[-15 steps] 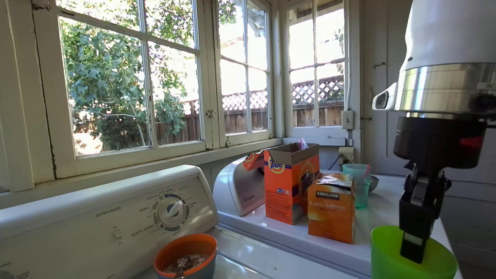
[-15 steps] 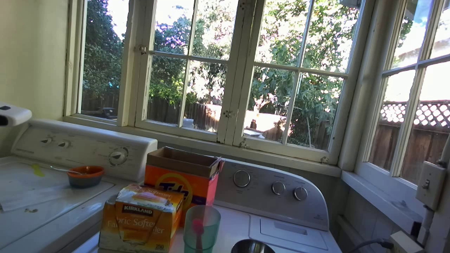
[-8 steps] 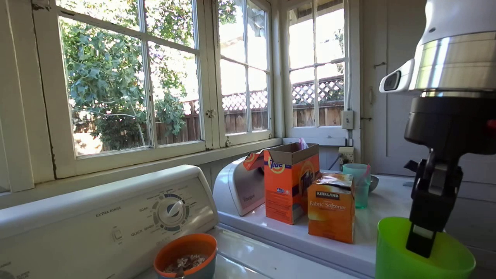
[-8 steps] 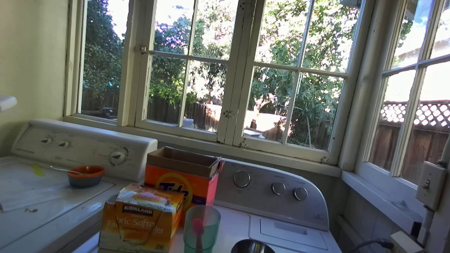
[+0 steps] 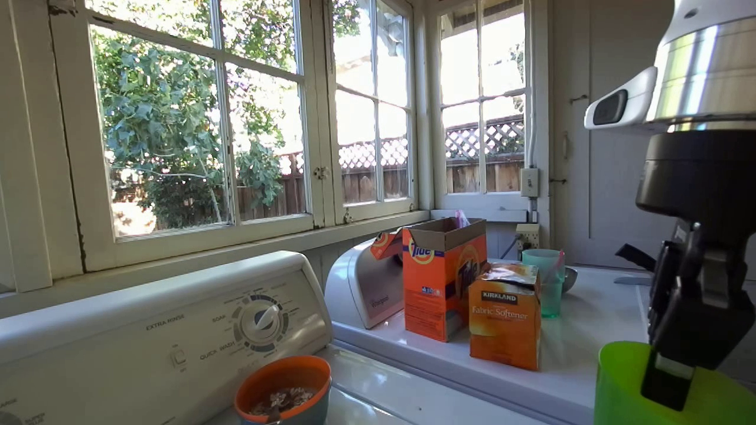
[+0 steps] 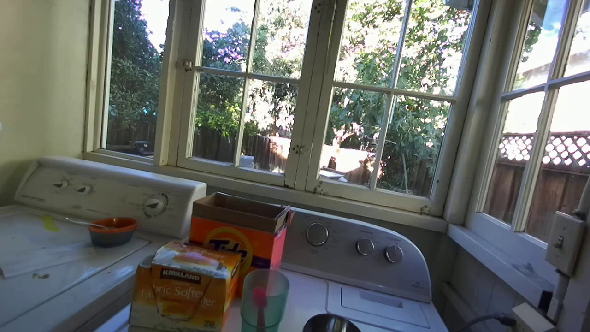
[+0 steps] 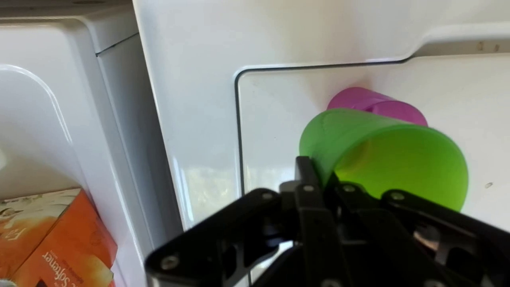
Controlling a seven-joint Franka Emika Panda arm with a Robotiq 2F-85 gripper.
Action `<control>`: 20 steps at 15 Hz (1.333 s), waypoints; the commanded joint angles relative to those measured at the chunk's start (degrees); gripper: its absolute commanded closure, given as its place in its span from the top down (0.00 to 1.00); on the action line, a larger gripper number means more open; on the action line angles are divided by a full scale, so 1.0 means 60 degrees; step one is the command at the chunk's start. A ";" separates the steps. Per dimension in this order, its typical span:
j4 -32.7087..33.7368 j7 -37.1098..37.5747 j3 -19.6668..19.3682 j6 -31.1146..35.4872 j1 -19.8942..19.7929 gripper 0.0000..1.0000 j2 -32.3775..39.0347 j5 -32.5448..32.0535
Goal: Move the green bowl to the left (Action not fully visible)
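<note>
Green bowl point(image 7: 384, 155), wall pinched in claw point(image 7: 320, 171) (magenta cup point(image 7: 374, 101) part-hidden).

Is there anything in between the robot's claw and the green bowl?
No gap shows: in the wrist view, the gripper pinches the wall of the green bowl; in an exterior view, one finger is inside it.

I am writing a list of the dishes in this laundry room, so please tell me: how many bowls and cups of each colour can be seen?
Green: 1, the green bowl
Orange with grey-blue outside: 1, the orange bowl
Teal: 1, the teal cup
Silver: 1, the metal bowl, partly shown
Pink: 1, the pink vessel, partly hidden
Total: 5
</note>
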 commanded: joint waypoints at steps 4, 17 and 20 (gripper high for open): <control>-0.0092 -0.0728 -0.0082 -0.0106 0.0382 0.01 -0.0107 0.0155; 0.0343 -0.2179 -0.0402 0.0284 0.0849 0.01 0.0591 0.0841; 0.0573 -0.2296 -0.0400 0.0374 0.0849 0.01 0.0904 0.0904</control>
